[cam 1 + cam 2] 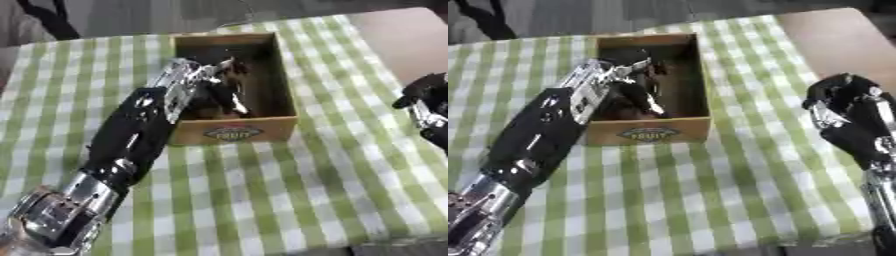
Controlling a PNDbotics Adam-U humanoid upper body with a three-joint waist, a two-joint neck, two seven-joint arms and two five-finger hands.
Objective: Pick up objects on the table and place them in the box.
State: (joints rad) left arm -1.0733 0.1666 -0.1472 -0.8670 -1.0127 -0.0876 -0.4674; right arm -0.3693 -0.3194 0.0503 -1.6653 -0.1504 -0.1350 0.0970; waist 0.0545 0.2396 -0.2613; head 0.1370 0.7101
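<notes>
Counter [289, 200]: green-white checked cloth, soft, no loose objects visible on it. Right hand [842, 107] idle at the near right edge, fingers curled, nothing held. Left hand [214, 82] reaches into the cardboard box [278, 80]; grip state and any object inside cannot be made out. Risk: the forearm rests across the thin box wall, so withdrawing could drag or tip it.

Soft, even light fills both views, bright on the green-and-white checked cloth of the tabletop [289, 190]. The whole picture is blurred, edges smeared. The inside of the brown cardboard box [278, 75] lies in deep shadow. Pale glare glints on the left arm's silver metal joints [66, 210].
</notes>
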